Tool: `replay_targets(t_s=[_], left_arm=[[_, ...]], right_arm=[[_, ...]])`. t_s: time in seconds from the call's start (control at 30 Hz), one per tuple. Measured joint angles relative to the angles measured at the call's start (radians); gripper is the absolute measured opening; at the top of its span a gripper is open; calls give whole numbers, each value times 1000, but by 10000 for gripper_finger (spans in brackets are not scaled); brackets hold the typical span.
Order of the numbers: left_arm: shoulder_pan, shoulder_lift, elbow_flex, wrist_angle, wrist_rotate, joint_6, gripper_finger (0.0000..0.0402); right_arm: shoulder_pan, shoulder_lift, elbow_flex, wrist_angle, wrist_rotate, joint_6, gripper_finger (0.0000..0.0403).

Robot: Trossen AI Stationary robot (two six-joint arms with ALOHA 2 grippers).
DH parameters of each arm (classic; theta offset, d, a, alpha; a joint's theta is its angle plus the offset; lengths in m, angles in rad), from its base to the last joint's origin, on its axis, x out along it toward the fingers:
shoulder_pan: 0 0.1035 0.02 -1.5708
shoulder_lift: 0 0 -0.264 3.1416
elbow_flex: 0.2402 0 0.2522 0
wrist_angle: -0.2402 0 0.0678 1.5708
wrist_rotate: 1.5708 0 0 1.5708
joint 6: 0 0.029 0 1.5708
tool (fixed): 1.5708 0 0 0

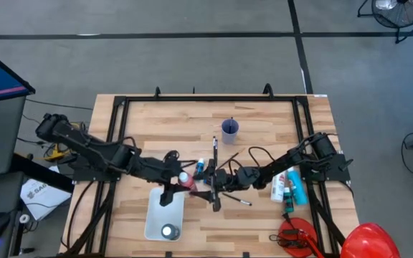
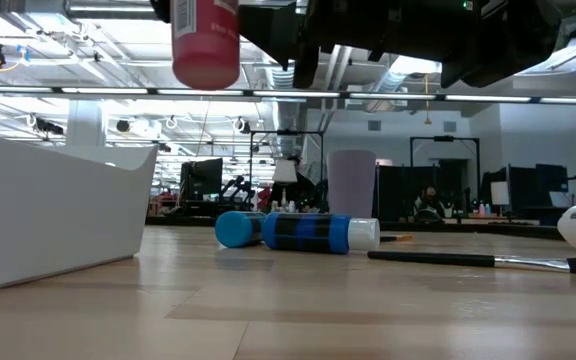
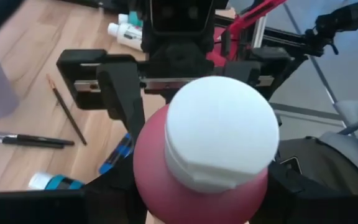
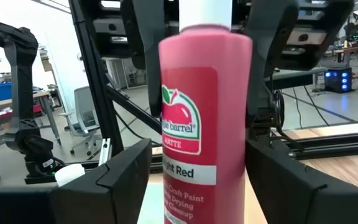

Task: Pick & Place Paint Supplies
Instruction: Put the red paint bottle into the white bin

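A red paint bottle (image 4: 205,124) with a white cap (image 3: 221,127) hangs above the table's middle, roughly upright, cap up. My left gripper (image 1: 180,180) comes from the table's left and is shut on it. My right gripper (image 4: 204,193) comes level from the right and is open. Its fingers stand on either side of the bottle's lower body, and a gap shows beside one of them. On the table lie a dark blue bottle (image 2: 313,232), a light blue bottle (image 2: 238,228) and a dark-handled brush (image 2: 478,261). My left gripper pinches the red bottle's upper body just below the cap (image 3: 151,162) between its two fingers (image 4: 143,37), one on each side. The fingers slant down from the table's left and lie across the bottle. The bottle hangs clear of the table, base down (image 2: 205,75).
A white bin (image 1: 156,215) near the front edge holds one bottle. A purple cup (image 1: 229,129) stands at the back, with another brush (image 1: 214,147) near it. White and teal bottles (image 1: 289,185) lie by the right arm. A red helmet-like thing (image 1: 370,240) sits at the front right.
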Motion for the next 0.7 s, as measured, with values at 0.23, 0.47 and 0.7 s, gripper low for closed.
replay_targets(t_s=[0.23, 0.47, 0.7], left_arm=[[-85, -65, 0, -125, -141, -66, 181], [-233, -128, -35, -165, -265, -204, 182], [-380, -125, -62, -273, -427, -388, 182]], right_arm=[[3, -2, 0, 1, -4, 0, 247], [7, -2, 0, 0, -4, 0, 247], [8, -2, 0, -8, -3, 0, 247]])
